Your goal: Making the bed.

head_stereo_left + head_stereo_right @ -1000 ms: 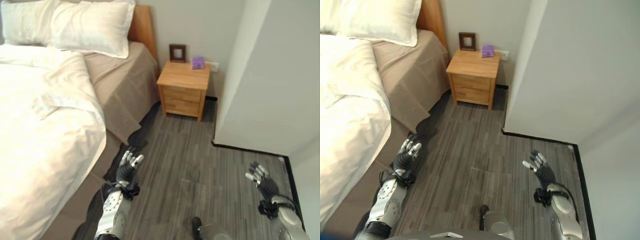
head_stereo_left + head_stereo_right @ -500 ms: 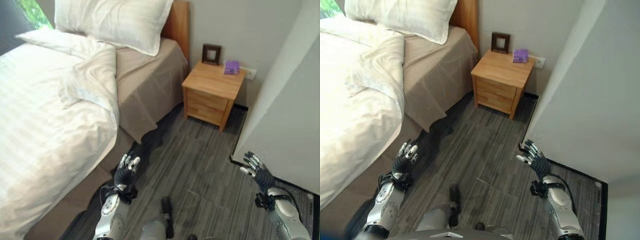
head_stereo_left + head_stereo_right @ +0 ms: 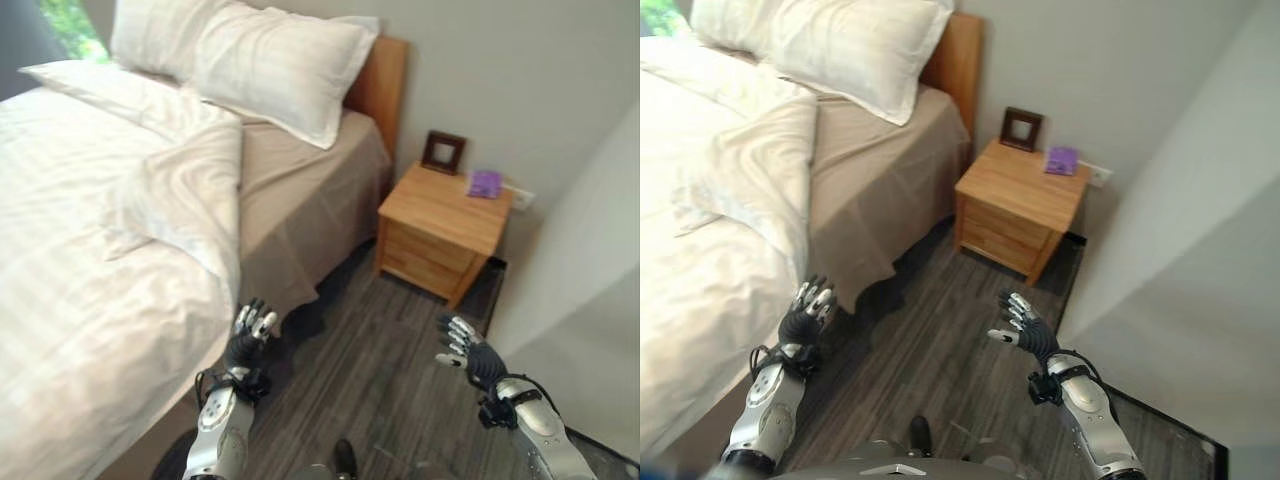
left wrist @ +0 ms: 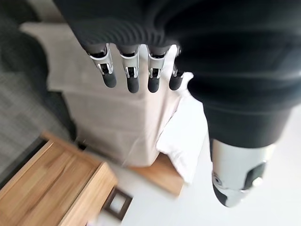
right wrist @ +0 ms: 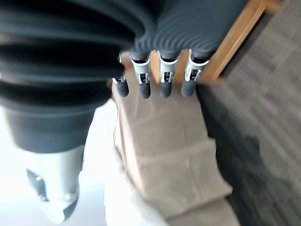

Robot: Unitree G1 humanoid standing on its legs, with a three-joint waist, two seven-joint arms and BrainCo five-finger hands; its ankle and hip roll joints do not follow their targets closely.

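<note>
A bed with a tan fitted sheet stands on the left. A white duvet lies over most of it, its top corner folded back and rumpled. Two white pillows rest against the wooden headboard. My left hand hangs open low beside the bed's edge, just off the duvet's hanging side, touching nothing. My right hand is open over the floor, apart from the bed. The left wrist view shows straight fingers with the sheet past them. Straight fingers show in the right wrist view too.
A wooden nightstand with two drawers stands right of the bed, carrying a small dark picture frame and a purple object. A pale wall rises on the right. Grey plank floor runs between bed and wall.
The camera has swung towards the bed, so the whole scene has shifted. Both hands stay open; the right hand has come inwards and a little down.
</note>
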